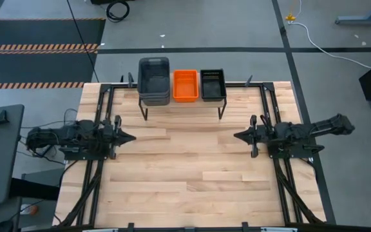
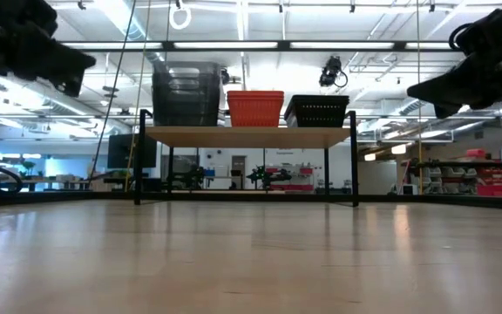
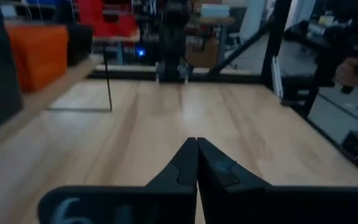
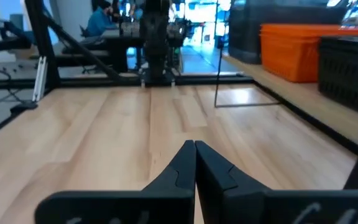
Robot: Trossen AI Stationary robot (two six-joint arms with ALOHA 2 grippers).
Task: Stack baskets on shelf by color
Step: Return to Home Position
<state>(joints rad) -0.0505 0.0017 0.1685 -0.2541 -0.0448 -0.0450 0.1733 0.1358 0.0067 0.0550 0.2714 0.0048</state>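
Left gripper [image 1: 133, 136]: fingers pressed together with no gap and nothing between them. It hangs above the table [image 1: 185, 187] near the left edge, about midway along it, pointing toward the centre.

Right gripper [image 1: 236, 136]: also closed and empty, in the mirrored place near the right edge and facing the left one. The two are well apart, with bare planks between them.

Wrist check: in each wrist view the two dark fingers meet in a single point over the wood, left [image 3: 196, 142] and right [image 4: 194, 144].

Shelf [image 2: 247, 135]: stands at the table's back edge, roughly centred. Its plank top is level on thin black legs, and nothing shows beneath it.

Grey baskets [image 1: 154, 78]: stacked at the shelf end nearer the left arm, the tallest pile of the three.

Orange baskets [image 1: 185, 85]: in the middle of the shelf, just beside the grey pile.

Black baskets [image 1: 212, 84]: at the shelf end nearer the right arm, just beside the orange.

Count: how many baskets each pile holds cannot be read, but no basket lies loose on the table.

Step in hand: by my reading the sorting is finished, one colour to a pile, and the arms are at or close to their rest pose.

Next move: probably nothing beyond settling into rest. Neither gripper needs to go near the shelf, so the piles should stay undisturbed.
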